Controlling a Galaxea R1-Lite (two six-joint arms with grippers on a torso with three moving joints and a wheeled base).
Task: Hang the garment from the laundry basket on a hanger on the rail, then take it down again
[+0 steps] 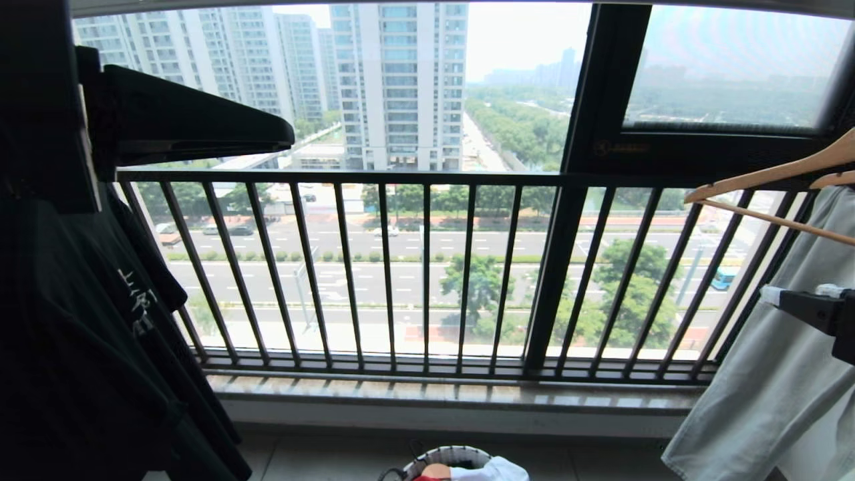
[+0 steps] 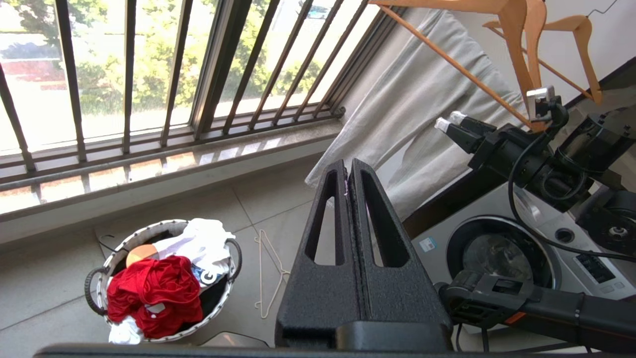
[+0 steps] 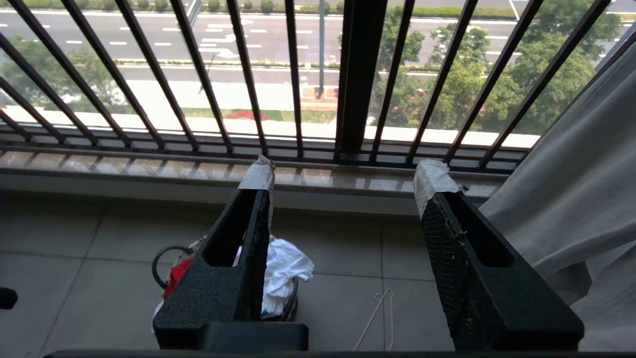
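The laundry basket (image 2: 149,229) stands on the tiled floor below the window; the head view shows only its rim (image 1: 427,461). The red garment (image 2: 154,293) lies crumpled in it beside white cloth. A thin white wire hanger (image 2: 271,273) lies flat on the floor next to the basket. My left gripper (image 2: 348,169) is shut and empty, raised high at the left (image 1: 288,139). My right gripper (image 3: 346,173) is open with nothing between its white-taped fingers, held up at the right (image 1: 800,292), well above the hanger (image 3: 377,318) and the basket (image 3: 160,258). The rail is out of view.
A black T-shirt (image 1: 80,334) hangs at the left. A pale grey cloth (image 1: 768,387) hangs behind wooden hangers (image 1: 768,177) at the right. The dark barred window railing (image 1: 427,267) and sill stand ahead. A washing machine (image 2: 497,248) stands to the right.
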